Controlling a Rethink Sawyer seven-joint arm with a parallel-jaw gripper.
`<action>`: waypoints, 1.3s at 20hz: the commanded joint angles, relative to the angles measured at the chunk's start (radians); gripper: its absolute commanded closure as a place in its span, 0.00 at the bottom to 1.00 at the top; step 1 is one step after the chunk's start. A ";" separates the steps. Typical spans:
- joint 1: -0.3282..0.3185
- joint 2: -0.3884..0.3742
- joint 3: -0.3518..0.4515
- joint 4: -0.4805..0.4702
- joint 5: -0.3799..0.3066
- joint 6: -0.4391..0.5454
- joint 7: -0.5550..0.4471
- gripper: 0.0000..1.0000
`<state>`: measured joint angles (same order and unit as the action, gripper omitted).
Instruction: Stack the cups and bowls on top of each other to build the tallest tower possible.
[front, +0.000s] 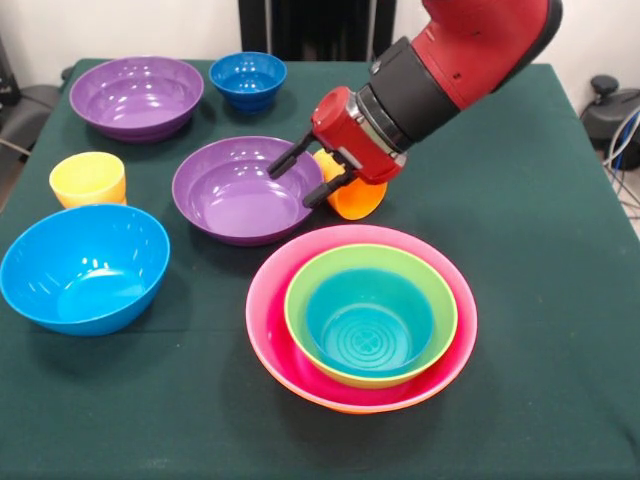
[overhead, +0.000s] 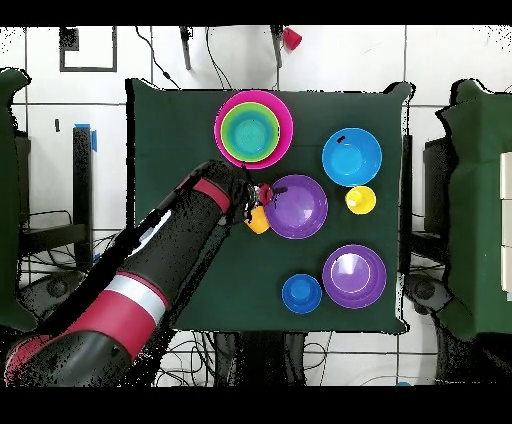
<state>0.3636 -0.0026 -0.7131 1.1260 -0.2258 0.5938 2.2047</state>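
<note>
My gripper (front: 297, 180) hangs low over the right rim of the nearer purple bowl (front: 235, 195), its two black fingers (front: 285, 158) spread apart and pointing left. The orange cup (front: 360, 203) lies tilted right behind the fingers, beside that bowl; I cannot tell if it touches them. The tower (front: 270, 330) stands in front: teal bowl (front: 370, 320) in green (front: 300, 300) in pink, with an orange rim (front: 350, 408) under it. The yellow cup (front: 88, 178), light blue bowl (front: 82, 265), second purple bowl (front: 135, 95) and dark blue bowl (front: 248, 78) stand apart. The overhead view shows the gripper (overhead: 258, 195) beside the orange cup (overhead: 258, 221).
The green cloth table (front: 540, 250) has open cloth on its right half in the front view. Dark chairs (overhead: 470, 200) stand beside the table. A small red thing (overhead: 291, 38) lies on the floor beyond the table.
</note>
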 joint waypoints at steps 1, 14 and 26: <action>-0.020 0.034 0.082 -0.009 -0.011 -0.103 0.132 0.00; -0.027 -0.108 0.214 0.164 0.044 -0.058 0.061 0.00; -0.027 -0.158 0.223 0.188 0.112 0.110 0.064 0.00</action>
<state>0.3584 -0.1398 -0.6605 1.2569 -0.1680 0.5953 2.2047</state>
